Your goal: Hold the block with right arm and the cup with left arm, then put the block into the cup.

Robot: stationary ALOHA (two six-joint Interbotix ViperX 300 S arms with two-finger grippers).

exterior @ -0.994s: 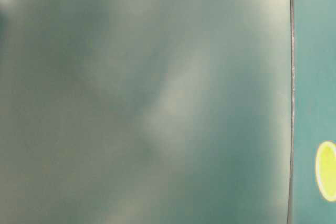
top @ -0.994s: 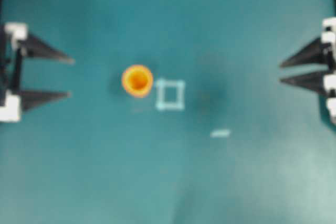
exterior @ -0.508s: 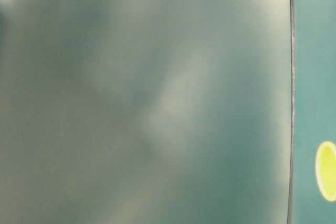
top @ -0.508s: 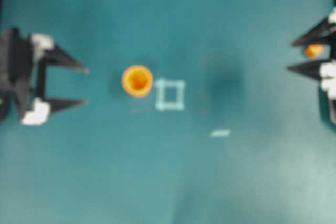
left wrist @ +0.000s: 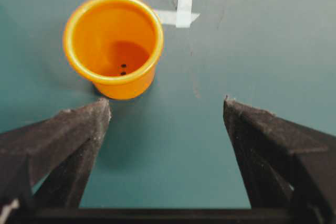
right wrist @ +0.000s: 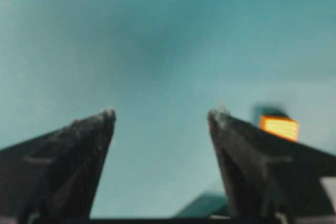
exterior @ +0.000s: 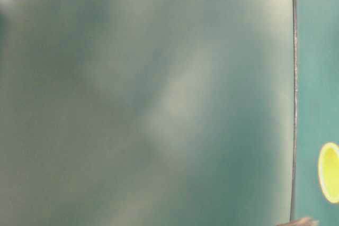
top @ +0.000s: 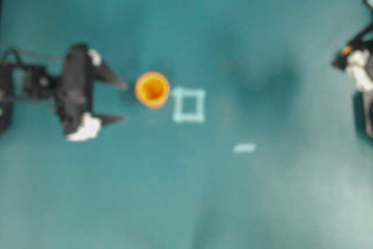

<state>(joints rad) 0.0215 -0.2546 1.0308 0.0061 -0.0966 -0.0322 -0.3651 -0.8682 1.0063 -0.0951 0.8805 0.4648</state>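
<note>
Right wrist: block (right wrist: 279, 127) (overhead blurred)

Teal table surface (top: 175, 202) — pale tape square (top: 189, 105), short tape strip (top: 245, 148)

left gripper (top: 120, 102) spread wide, right gripper (right wrist: 161, 113) spread wide

No legible text, labels, brands, numbers or signs appear in any view. The overhead and table-level views are too blurred for fine print to be read.
</note>
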